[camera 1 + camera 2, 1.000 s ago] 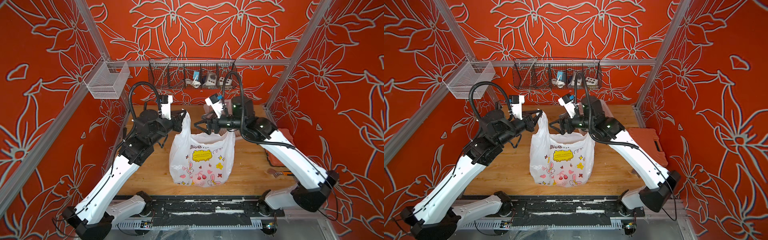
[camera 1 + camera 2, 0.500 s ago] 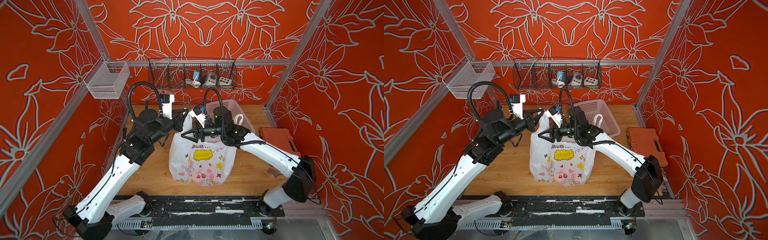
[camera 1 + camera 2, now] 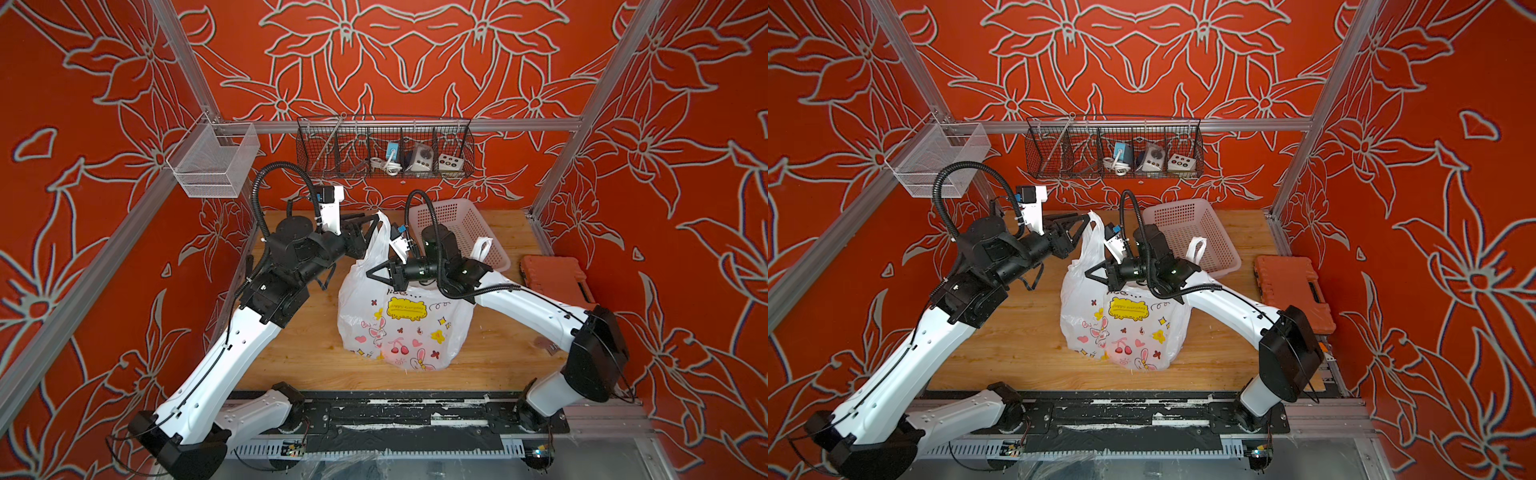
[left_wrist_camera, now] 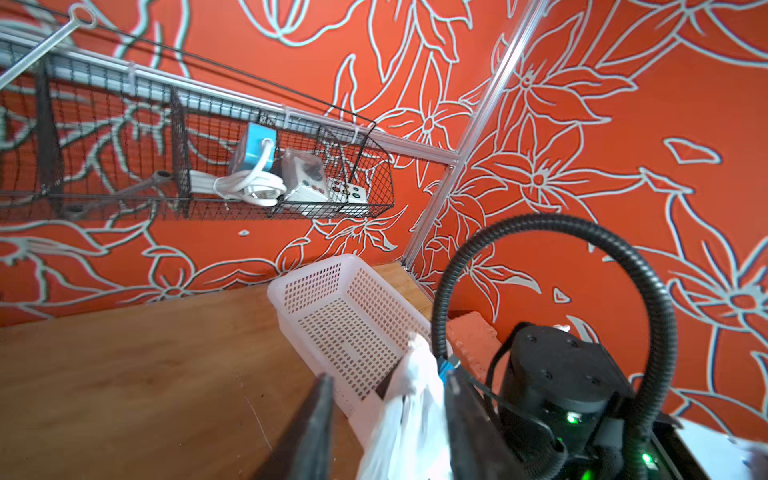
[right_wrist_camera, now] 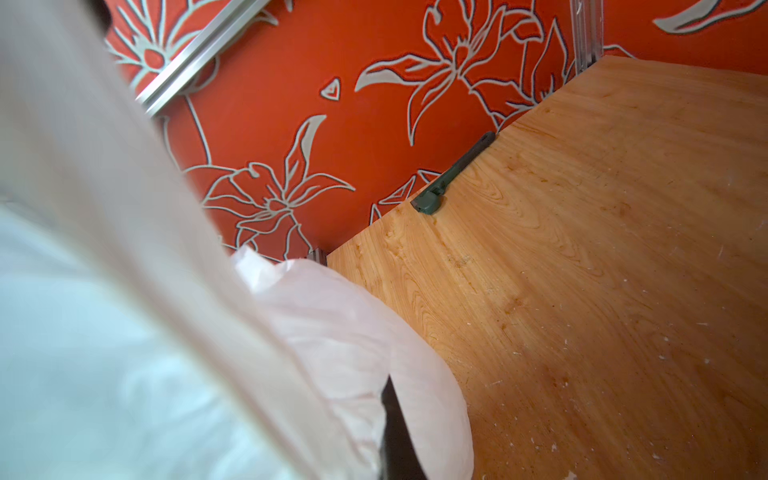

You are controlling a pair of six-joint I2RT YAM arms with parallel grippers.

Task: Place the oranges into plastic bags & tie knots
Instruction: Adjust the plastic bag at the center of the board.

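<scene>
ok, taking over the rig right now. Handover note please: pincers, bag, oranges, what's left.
Left pincer: open, one bag handle standing loose between its fingers.
Right pincer: shut on the plastic bag, near that handle's base.
Other handle: standing free beside the white basket.
Oranges: none in sight. The bag sits bulging on the table, so they are probably inside.
Done: loading, apparently.
Left: handles not crossed or tied, so the knot is yet to be made.
</scene>
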